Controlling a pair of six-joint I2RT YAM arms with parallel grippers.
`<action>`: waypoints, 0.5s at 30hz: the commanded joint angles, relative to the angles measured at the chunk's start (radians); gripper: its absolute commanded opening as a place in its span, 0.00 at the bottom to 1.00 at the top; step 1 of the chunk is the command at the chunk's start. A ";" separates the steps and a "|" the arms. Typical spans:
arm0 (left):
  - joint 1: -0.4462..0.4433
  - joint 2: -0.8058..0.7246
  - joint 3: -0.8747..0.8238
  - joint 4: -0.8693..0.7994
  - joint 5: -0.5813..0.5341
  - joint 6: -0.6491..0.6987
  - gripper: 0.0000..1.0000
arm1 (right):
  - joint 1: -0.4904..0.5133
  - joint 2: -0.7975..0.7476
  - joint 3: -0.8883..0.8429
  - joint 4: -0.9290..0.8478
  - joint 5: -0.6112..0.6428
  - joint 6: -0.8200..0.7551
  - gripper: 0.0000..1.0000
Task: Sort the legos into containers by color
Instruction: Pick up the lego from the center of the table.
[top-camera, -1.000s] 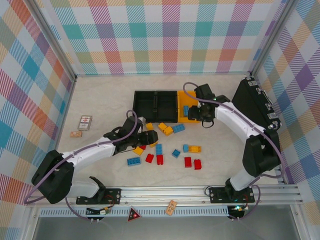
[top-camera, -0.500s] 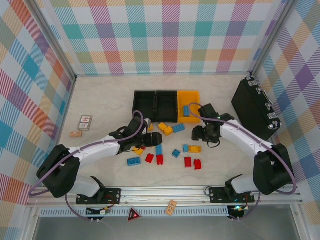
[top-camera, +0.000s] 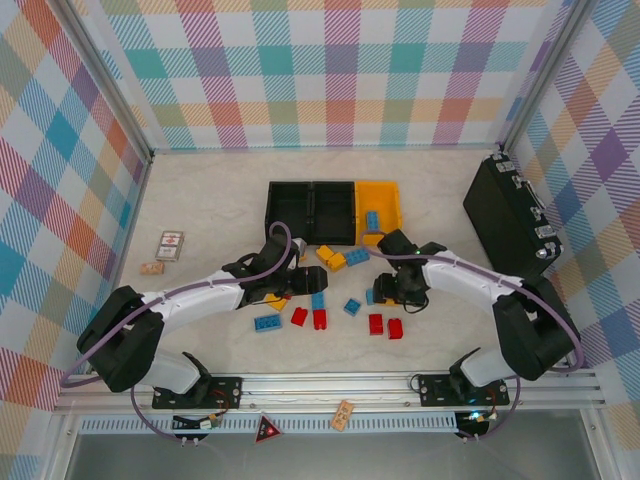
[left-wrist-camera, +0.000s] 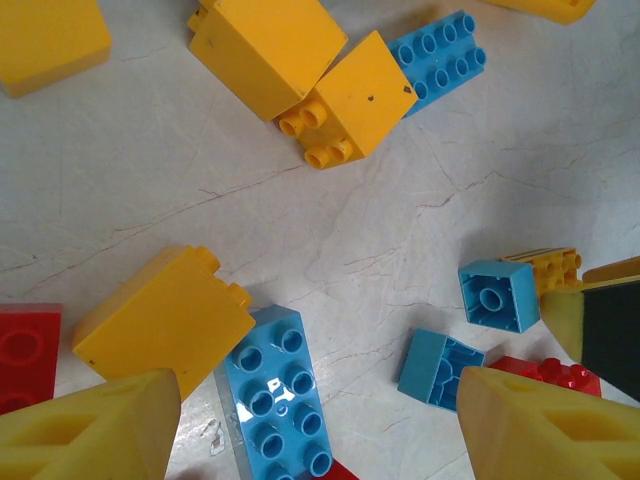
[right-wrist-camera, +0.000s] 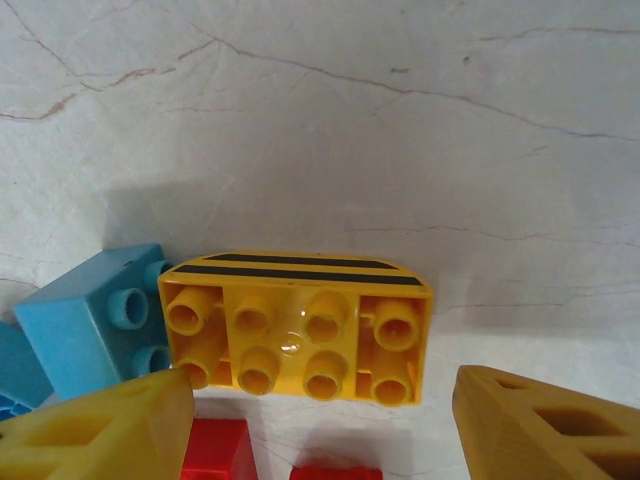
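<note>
Red, yellow and blue legos lie scattered on the table in front of three containers: two black bins (top-camera: 311, 211) and a yellow-orange bin (top-camera: 381, 197) with a blue lego (top-camera: 372, 220) inside. My left gripper (top-camera: 291, 284) is open, low over a blue eight-stud lego (left-wrist-camera: 270, 385) and a yellow lego (left-wrist-camera: 165, 320), touching neither. My right gripper (top-camera: 392, 292) is open just above a yellow lego with black stripes (right-wrist-camera: 300, 330), which lies studs up beside a small blue lego (right-wrist-camera: 95, 320). Nothing sits between either pair of fingers.
A large black hard case (top-camera: 510, 215) stands at the right. Two small cards (top-camera: 170, 245) lie at the left. More legos lie near the front: red ones (top-camera: 320, 319) and a blue one (top-camera: 267, 322). Two yellow legos (left-wrist-camera: 300, 75) and a blue one (left-wrist-camera: 440, 50) sit beyond the left gripper.
My right arm has swung from over the yellow-orange bin down to the loose bricks, its jaws opening wider. The left gripper has shifted slightly further in among the bricks.
</note>
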 joint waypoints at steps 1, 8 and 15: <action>-0.011 -0.012 0.005 0.005 -0.010 0.005 0.73 | 0.020 0.024 0.008 0.022 -0.005 0.025 0.70; -0.012 -0.012 -0.006 0.002 -0.019 0.004 0.73 | 0.030 0.077 0.028 0.023 0.020 0.025 0.71; -0.013 0.006 0.000 0.008 -0.020 0.002 0.73 | 0.031 0.104 0.040 0.042 0.062 0.021 0.68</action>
